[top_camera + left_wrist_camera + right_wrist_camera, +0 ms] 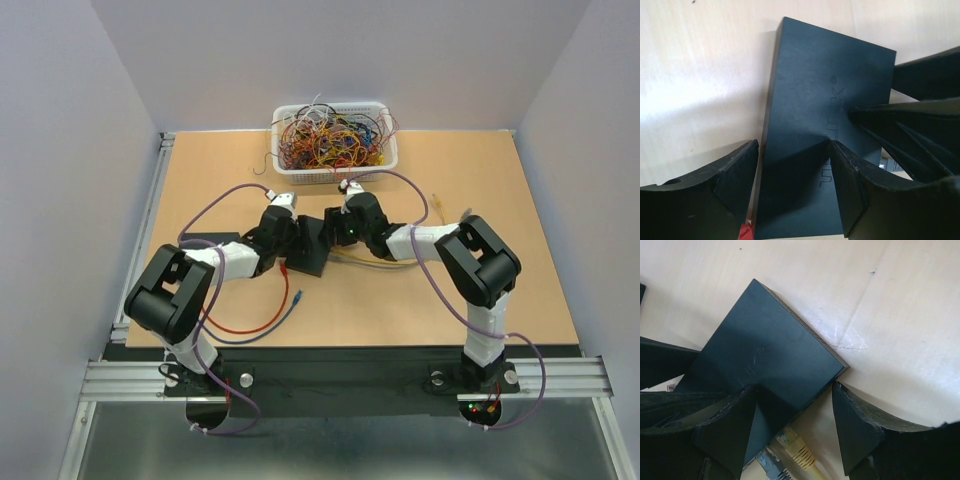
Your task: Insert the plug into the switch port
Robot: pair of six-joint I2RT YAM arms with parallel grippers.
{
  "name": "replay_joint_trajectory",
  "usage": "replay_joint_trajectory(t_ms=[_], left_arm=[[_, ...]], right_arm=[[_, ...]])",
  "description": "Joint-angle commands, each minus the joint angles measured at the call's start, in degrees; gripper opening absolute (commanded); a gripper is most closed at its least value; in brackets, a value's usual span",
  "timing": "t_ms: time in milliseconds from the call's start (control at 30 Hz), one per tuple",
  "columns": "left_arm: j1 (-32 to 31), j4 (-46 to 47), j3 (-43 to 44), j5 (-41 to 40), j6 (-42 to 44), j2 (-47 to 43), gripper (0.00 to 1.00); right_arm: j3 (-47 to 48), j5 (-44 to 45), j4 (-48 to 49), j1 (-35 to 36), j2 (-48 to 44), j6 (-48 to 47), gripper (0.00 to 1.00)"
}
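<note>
black box [312, 252]: flat, rectangular, matte, sharp-edged, with faint raised lettering on its top face. it lies at the middle of the table [500, 290], a pale wood-grain board with light scuffs.
switch port: the sockets are not resolved in any view. the box's right long edge is partly hidden under the right gripper's fingers.
yellow-booted plug [796, 452] and grey plug [771, 467]: both have ribbed moulded boots and lie side by side against that right edge. cannot tell whether either is seated.
red cable [250, 328]: thin and glossy, looping toward the near-left edge of the table. its end lies just beside the box's left side.
white basket [385, 155]: slotted plastic, at the middle of the far edge, holding a tangle of coloured wires.

left gripper [792, 150]: the arm is folded at the elbow, with the forearm reaching in from the left. its jaws are apart. one black, grainy, wedge-shaped finger [720, 192] sits just outside the box's long edge, and the other lies over the top face. not clamped.
right gripper [794, 390]: the arm mirrors this from the right, wrist angled down. its jaws are apart. one finger lies over the box, and the other finger [860, 430] is beside a box corner, with the box's edge and the two plugs between them.
the two grippers sit just beside each other over the box.
</note>
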Motion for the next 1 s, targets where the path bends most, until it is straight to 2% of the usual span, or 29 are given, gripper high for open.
replay_joint_trajectory(t_ms=[0,167,367,500,567,600,767,967], left_arm=[[-0.2,-2.7,-1.5,-3.5,-0.1,-3.0,0.7],[0.2,-3.4,-0.9,-4.3,0.0,-3.4,0.7],[0.3,-5.8,2.8,-4.5,0.8,-3.0,0.7],[0.3,-6.0,3.1,-3.1,-0.7,-2.7,0.7],[0.2,-5.7,2.4,-2.7,-2.1,-2.7,0.7],[0.2,-5.3,1.3,-2.3,-3.5,-2.6,0.7],[0.0,-2.2,-2.0,-0.4,-9.2,-3.1,0.7],[-2.7,-0.7,-1.7,3.6,-15.4,-2.9,0.7]], right_arm=[[2.4,-7.0,2.6,0.3,0.9,0.7,0.66],[1.7,-8.3,3.7,0.3,0.7,-0.3,0.66],[4.2,-3.4,-1.3,0.3,-1.0,-4.8,0.67],[6.7,2.9,-5.3,0.3,-3.5,-8.0,0.68],[6.2,5.7,-7.3,0.4,-6.3,-9.1,0.7],[5.8,10.0,-7.9,0.3,-7.5,-9.6,0.71],[-1.3,17.3,-9.7,-1.2,-18.5,-9.2,0.77],[-10.0,17.7,-10.5,-1.3,-32.0,-7.9,0.81]])
